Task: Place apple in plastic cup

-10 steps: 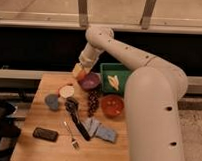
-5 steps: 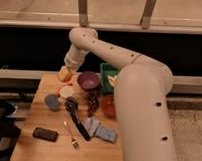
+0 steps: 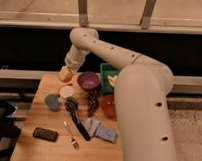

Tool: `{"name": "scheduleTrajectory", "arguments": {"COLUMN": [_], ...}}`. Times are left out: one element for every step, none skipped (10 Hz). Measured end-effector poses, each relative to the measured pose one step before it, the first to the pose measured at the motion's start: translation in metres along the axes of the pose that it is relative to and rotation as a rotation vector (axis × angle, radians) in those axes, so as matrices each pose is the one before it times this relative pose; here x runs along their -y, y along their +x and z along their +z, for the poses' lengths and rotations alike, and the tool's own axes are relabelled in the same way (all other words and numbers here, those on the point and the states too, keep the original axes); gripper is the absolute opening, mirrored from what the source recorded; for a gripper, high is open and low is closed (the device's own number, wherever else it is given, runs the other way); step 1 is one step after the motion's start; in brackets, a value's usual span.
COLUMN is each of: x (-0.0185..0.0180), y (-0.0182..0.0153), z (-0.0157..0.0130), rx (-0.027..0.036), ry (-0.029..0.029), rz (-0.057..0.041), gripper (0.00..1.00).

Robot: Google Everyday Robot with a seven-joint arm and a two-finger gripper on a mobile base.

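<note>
My gripper (image 3: 67, 71) hangs over the back left of the wooden table (image 3: 30, 117), at the end of the white arm. It is shut on the apple (image 3: 65, 75), a small orange-yellow round fruit held above the table. The plastic cup (image 3: 52, 101), squat and grey-blue, stands on the table nearer the front and slightly left of the apple. The apple is apart from the cup, not over its mouth.
A cream-topped round thing (image 3: 67, 91) sits right of the cup. A purple bowl (image 3: 88, 80), a green tray (image 3: 106, 71) with pale yellow pieces, dark grapes (image 3: 93, 100), an orange bowl (image 3: 108, 106), a black tool (image 3: 76, 115), a fork (image 3: 70, 135), a blue cloth (image 3: 101, 130) and a black flat object (image 3: 45, 134) lie around.
The arm has swung left with the apple, from above the purple bowl to over the back left of the table, closer to the cup.
</note>
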Motion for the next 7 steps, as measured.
{"name": "scheduleTrajectory", "arguments": {"x": [-0.00409, -0.00807, -0.01214, -0.01246, -0.00688, -0.00448, -0.00348], "y": [-0.00223, -0.00367, -0.00449, -0.00511, -0.00492, -0.00426, -0.00326], "z": [0.00360, 0.00372, 0.00485, 0.00426, 0.00278, 0.00196, 0.00169], "rx": [0.01318, 0.01870, 0.01755, 0.00718, -0.00119, -0.00506, -0.00672], "ry": [0.01150, 0.00869, 0.00691, 0.00379, 0.00279, 0.00013, -0.00410], "rz": [-0.02758, -0.03531, -0.03949, -0.03111, -0.02091, -0.01883, -0.01271], "gripper": [0.02, 0.02, 0.02, 0.02, 0.02, 0.02, 0.02]}}
